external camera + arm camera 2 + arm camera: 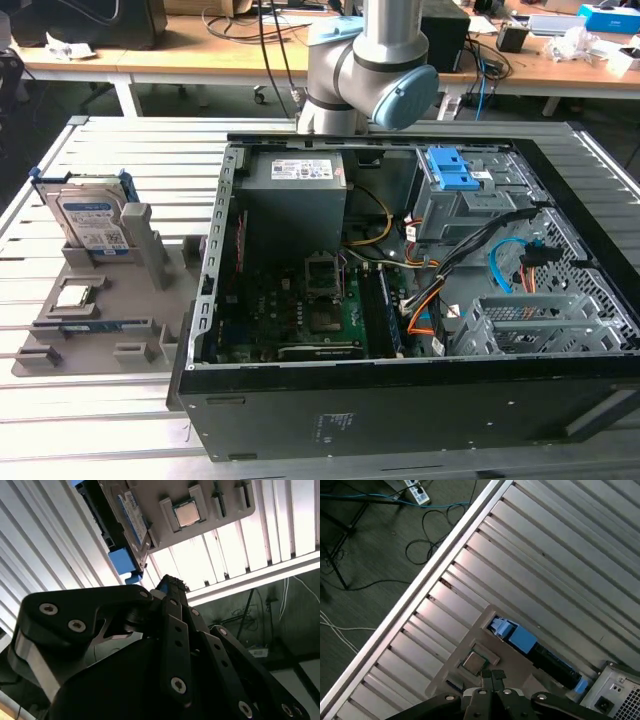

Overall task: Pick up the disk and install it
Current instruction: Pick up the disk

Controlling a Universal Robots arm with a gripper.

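The disk (88, 214) stands on edge in a grey holder tray (100, 325) at the exterior view's left, silver with a white-and-blue label and a blue frame. In both wrist views my gripper (492, 674) (167, 583) hangs high above the table, shut with nothing in it, and points down toward the tray. The disk (521, 638) (129, 511) is well apart from it. The arm (362, 60) rises behind the open computer case (400, 400).
A processor chip (75, 296) (186, 513) (474, 663) lies in the tray beside the disk. Inside the case are a grey power supply (295, 190), blue caddies (450, 172), loose cables (500, 260) and a grey drive cage (535, 325). The slatted metal table (120, 150) ends near the tray.
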